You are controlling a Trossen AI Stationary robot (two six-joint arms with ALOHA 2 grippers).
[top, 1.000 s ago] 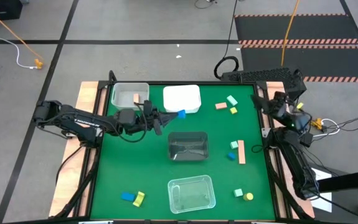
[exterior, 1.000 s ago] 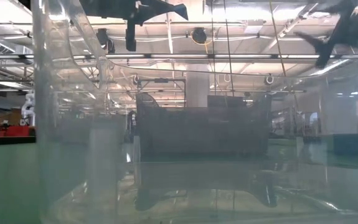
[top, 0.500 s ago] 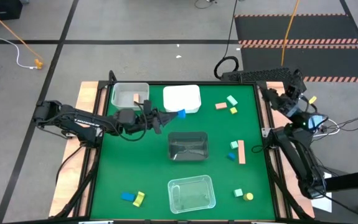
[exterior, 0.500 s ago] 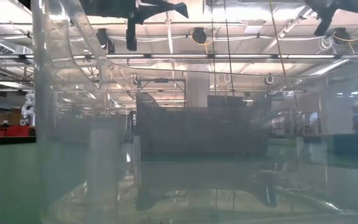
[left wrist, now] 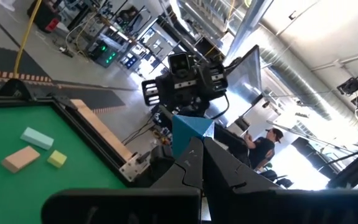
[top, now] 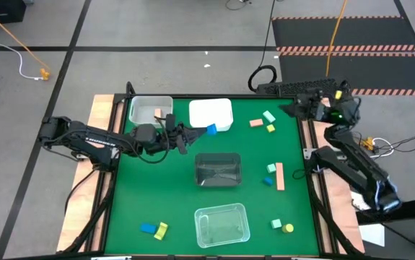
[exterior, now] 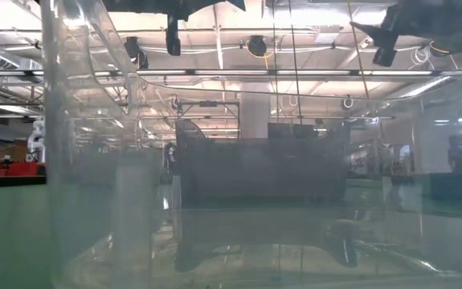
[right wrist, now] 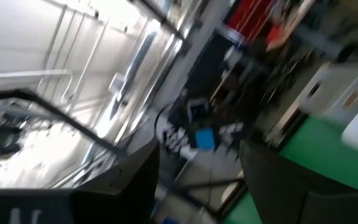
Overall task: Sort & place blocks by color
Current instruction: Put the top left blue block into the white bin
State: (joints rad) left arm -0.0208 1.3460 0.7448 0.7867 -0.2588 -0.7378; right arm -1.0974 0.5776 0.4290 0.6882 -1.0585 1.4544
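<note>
Beside the white tray [top: 211, 114], a blue block [top: 211, 131] is pinched in the closed left gripper [top: 202, 132], sticking out past its fingertips [left wrist: 228, 171]; the right gripper [top: 291, 108] is held parted, empty.

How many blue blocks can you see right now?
3: one blue block held in the left gripper by the white tray, one beside the long salmon bar, one near the front-left edge.
</note>
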